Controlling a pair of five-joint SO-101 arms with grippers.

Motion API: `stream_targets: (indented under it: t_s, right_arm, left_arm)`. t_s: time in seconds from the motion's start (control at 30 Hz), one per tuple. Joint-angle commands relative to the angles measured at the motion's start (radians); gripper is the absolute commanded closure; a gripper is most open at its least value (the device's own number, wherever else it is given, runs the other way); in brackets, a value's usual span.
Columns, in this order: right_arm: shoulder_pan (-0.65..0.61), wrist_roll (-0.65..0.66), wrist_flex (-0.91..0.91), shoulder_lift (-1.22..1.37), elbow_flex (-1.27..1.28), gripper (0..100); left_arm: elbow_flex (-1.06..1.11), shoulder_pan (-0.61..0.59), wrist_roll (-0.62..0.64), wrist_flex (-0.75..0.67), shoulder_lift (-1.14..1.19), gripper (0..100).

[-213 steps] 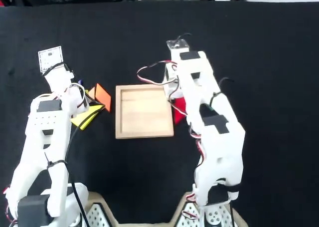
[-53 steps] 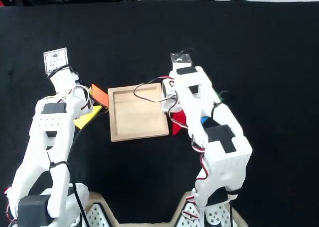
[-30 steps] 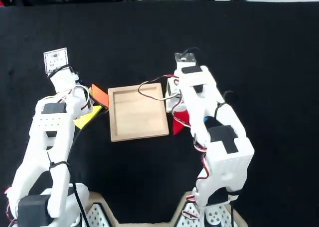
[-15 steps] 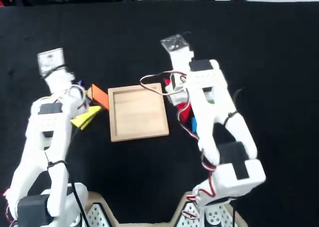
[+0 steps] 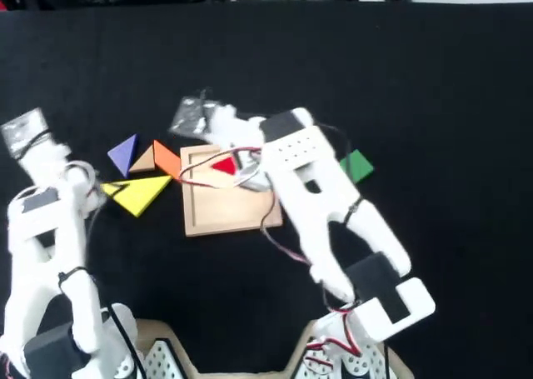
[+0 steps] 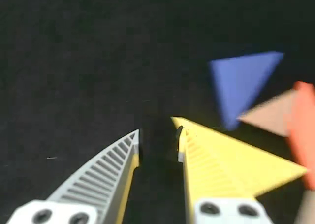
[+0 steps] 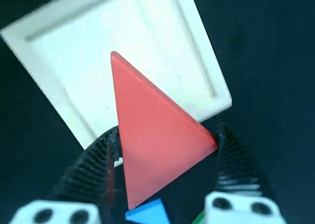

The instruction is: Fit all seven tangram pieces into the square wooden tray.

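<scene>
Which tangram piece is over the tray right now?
The red triangle, held in the right gripper above the wooden tray. The yellow triangle, blue triangle and green piece lie on the table outside it.

The right arm (image 5: 308, 179) hides one corner of the wooden tray (image 5: 225, 214) and part of the red triangle (image 5: 223, 167). The frame edge cuts off the blue piece (image 7: 147, 214).
</scene>
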Motion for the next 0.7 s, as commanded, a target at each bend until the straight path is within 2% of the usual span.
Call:
stream_targets:
  t_s: [0.0,0.13,0.3,0.47,0.67]
  right_arm:
    - [-0.061,0.057,-0.014,-0.051,-0.071,82.6]
    - [-0.100,0.114,-0.017,-0.010,-0.081,82.7]
    - [-0.112,0.121,0.012,0.136,-0.189,82.6]
    - [-0.121,0.249,0.195,0.274,-0.340,82.5]
    - [-0.109,0.272,0.206,0.374,-0.387,82.5]
  left_arm:
    - [0.028,-0.081,-0.060,-0.020,-0.014,85]
    - [0.090,-0.094,-0.035,-0.106,-0.018,85]
    - [0.088,-0.094,-0.008,-0.109,-0.018,85]
    - [0.087,-0.102,-0.006,-0.110,-0.018,85]
    - [0.084,-0.113,-0.006,-0.110,-0.017,85]
